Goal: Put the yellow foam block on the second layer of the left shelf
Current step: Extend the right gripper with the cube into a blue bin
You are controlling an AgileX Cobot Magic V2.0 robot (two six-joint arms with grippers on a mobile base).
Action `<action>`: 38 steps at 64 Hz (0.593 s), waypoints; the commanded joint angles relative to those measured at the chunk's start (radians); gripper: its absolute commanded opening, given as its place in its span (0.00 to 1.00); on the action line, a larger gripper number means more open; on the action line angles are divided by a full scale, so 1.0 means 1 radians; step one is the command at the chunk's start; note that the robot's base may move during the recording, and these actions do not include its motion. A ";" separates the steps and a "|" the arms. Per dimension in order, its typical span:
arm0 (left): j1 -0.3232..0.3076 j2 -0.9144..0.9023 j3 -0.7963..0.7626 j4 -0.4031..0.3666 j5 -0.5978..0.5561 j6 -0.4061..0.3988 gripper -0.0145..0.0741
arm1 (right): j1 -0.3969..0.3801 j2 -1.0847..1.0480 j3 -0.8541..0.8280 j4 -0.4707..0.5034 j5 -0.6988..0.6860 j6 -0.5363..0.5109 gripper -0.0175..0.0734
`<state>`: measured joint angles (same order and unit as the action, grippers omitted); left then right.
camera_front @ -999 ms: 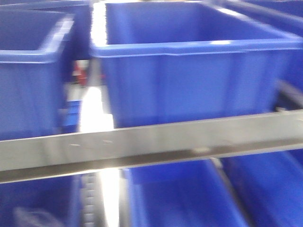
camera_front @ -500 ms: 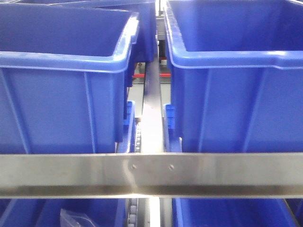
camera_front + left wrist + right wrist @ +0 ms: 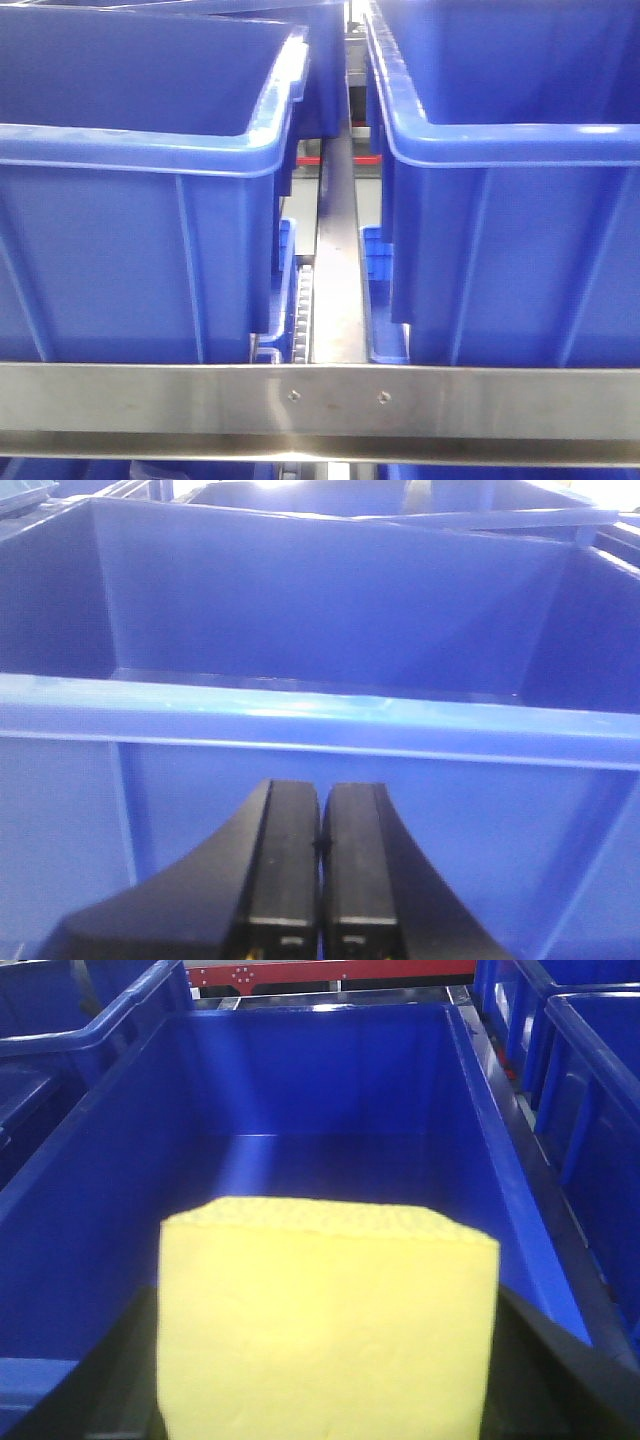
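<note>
Against half a second ago, the front view has the steel crossbar (image 3: 320,410) lower in the frame, and the left bin (image 3: 130,250) and right bin (image 3: 520,240) loom larger, with the gap between them nudged right. Only the right wrist view shows the yellow foam block (image 3: 328,1320): it fills the lower centre, clamped by the right gripper (image 3: 330,1395) above an open blue bin (image 3: 320,1100). Only the left wrist view shows the left gripper (image 3: 321,805), fingers pressed together and empty, facing a blue bin wall (image 3: 520,810)
</note>
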<state>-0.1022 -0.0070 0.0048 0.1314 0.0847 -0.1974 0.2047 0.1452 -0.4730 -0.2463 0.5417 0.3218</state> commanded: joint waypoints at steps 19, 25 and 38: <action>-0.003 0.004 0.026 -0.007 -0.085 -0.004 0.32 | -0.008 0.014 -0.029 -0.021 -0.087 -0.007 0.58; -0.003 0.004 0.026 -0.007 -0.085 -0.004 0.32 | -0.008 0.014 -0.029 -0.021 -0.087 -0.007 0.58; -0.003 0.004 0.026 -0.007 -0.085 -0.004 0.32 | -0.008 0.014 -0.029 -0.021 -0.099 -0.007 0.58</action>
<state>-0.1022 -0.0070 0.0048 0.1314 0.0847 -0.1974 0.2047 0.1452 -0.4730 -0.2463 0.5417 0.3218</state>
